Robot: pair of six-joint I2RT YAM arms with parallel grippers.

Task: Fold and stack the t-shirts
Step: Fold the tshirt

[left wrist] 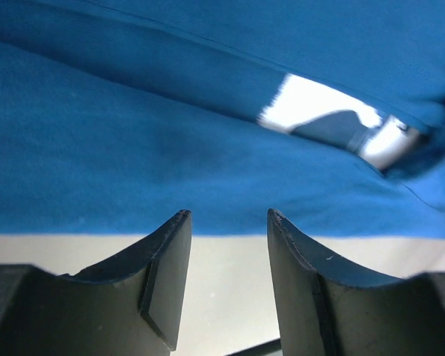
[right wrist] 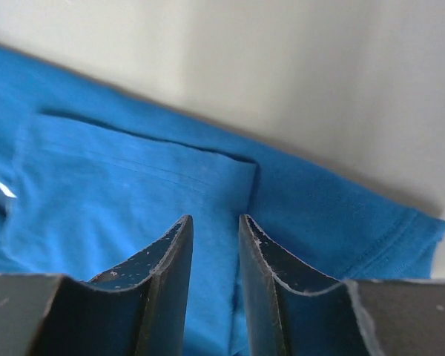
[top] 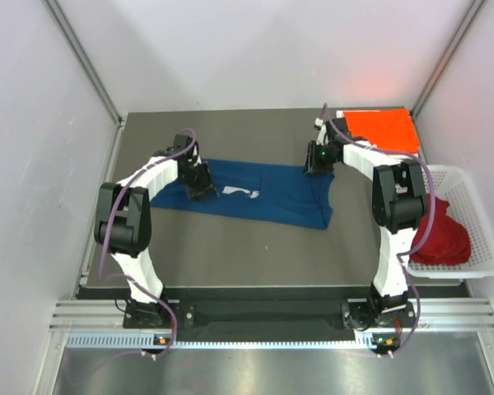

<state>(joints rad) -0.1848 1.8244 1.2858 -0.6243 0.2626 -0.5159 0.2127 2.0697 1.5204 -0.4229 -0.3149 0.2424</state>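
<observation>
My left jaws stand about half open at the left end of the blue shirt [top: 255, 193] and hold nothing. Bare table [top: 230, 255] shows between the fingers [left wrist: 167, 282], and the shirt's near edge runs right at their tips. The white print [left wrist: 311, 107] lies just to their right. The shirt stretches as a long band across the middle of the table, with open table between it and my bases.

My right jaws are open only a narrow slit and hang over the shirt's right end at its far edge. Blue cloth shows through the gap and nothing is pinched. I cannot tell if the tips touch the cloth. A folded flap [right wrist: 133, 185] ends in a corner just ahead of them, and the hem [right wrist: 400, 226] runs off to the right.

The orange shirt [top: 380, 129] lies flat in the far right corner, apart from the blue one. The red shirt [top: 440, 234] is bunched in the basket [top: 477, 210] off the table's right edge.
</observation>
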